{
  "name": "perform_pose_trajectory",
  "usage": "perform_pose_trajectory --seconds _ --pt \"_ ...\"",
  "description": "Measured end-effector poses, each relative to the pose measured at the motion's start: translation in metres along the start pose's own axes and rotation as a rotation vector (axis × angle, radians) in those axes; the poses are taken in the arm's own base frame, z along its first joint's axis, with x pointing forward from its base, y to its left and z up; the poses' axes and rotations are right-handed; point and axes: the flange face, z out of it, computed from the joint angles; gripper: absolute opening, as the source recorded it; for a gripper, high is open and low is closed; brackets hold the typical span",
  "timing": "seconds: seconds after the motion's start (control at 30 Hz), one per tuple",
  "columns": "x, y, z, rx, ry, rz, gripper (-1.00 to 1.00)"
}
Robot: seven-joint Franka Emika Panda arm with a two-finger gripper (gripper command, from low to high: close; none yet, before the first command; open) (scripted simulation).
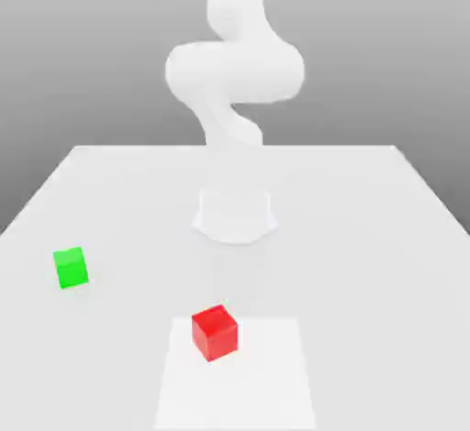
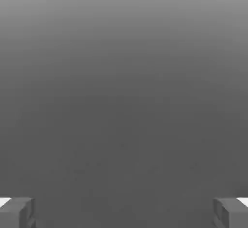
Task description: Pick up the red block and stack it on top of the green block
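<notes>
On the table (image 1: pixel 386 237), nothing stacked yet: red block (image 1: pixel 215 332) and green block (image 1: pixel 71 267) both resting on the surface, well apart from each other, neither one lifted or touched. Whole task left, by the look of it: reach, grasp, lift, carry, set down, release.

Between the fingertips, empty space only; gripper (image 2: pixel 124 212) spread wide, holding nothing, one grey finger (image 2: pixel 17 212) at each lower corner of the hand view, plain grey background beyond them. Neither block framed between the jaws, so no alignment with the red block yet.

Above the table in the exterior view, pale arm (image 1: pixel 234 71) folded high over its base (image 1: pixel 234 214). Red block nearer the camera than that base, on a lighter square patch (image 1: pixel 275 374), apparently low and well clear of the gripper. Green block off toward the exterior view's left, farther from the gripper's line than the red one, as far as can be judged. Exact gap between gripper and red block not readable.
</notes>
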Motion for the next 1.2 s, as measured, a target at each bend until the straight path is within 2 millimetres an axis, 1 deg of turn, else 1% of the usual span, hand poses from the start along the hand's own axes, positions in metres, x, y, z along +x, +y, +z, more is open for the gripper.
perform_pose_trajectory --seconds 0.1,0.17,0.23,0.33,0.4,0.47,0.53,0.57,0.6,0.63,0.93,0.97,1.2 --pt "-0.017 0.017 0.078 -0.118 -0.034 0.121 0.00" --pt "-0.029 0.036 0.124 -0.193 -0.055 0.204 0.00" --pt "-0.043 0.059 0.167 -0.267 -0.075 0.289 0.00" --pt "-0.068 0.102 0.225 -0.379 -0.106 0.424 0.00" --pt "-0.089 0.135 0.258 -0.455 -0.128 0.522 0.00" --pt "-0.114 0.171 0.288 -0.536 -0.151 0.628 0.00" --pt "-0.144 0.211 0.312 -0.623 -0.176 0.747 0.00" --pt "-0.162 0.232 0.322 -0.670 -0.190 0.813 0.00" --pt "-0.171 0.243 0.329 -0.693 -0.195 0.848 0.00" --pt "-0.176 0.249 0.334 -0.704 -0.197 0.865 0.00" --pt "-0.204 0.280 0.375 -0.716 -0.199 0.882 0.00" --pt "-0.207 0.283 0.379 -0.718 -0.200 0.880 -1.00" --pt "-0.208 0.284 0.380 -0.716 -0.199 0.881 -1.00"
